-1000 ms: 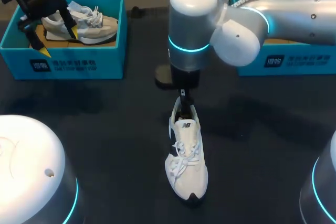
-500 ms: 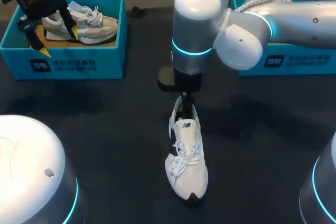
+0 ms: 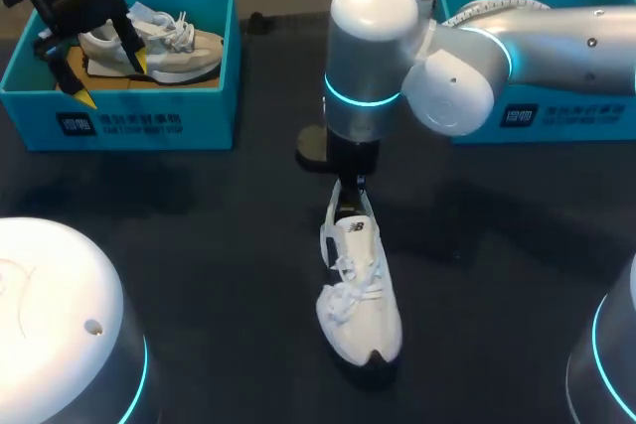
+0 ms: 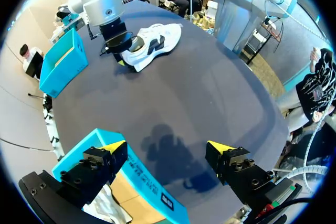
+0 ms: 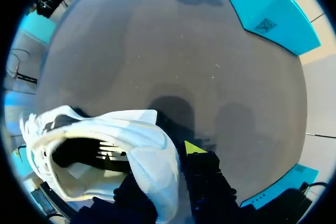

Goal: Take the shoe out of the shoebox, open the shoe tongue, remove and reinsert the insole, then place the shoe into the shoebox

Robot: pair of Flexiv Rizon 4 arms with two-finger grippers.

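A white laced shoe lies mid-table with its toe toward the front edge and its heel toward my right gripper. In the right wrist view the heel wall stands between the fingers of my right gripper. One yellow tip presses its outside and the other finger is hidden inside the shoe. My left gripper hangs open over the left blue shoebox, holding nothing. From there the shoe shows far ahead.
A second pale shoe lies in the left shoebox under my left gripper. Another blue shoebox stands at the back right behind my right arm. Dark tabletop spreads around the shoe.
My right gripper's fingers have closed on the shoe's heel. The shoe has shifted, its toe swinging to the right. The left arm has not moved.
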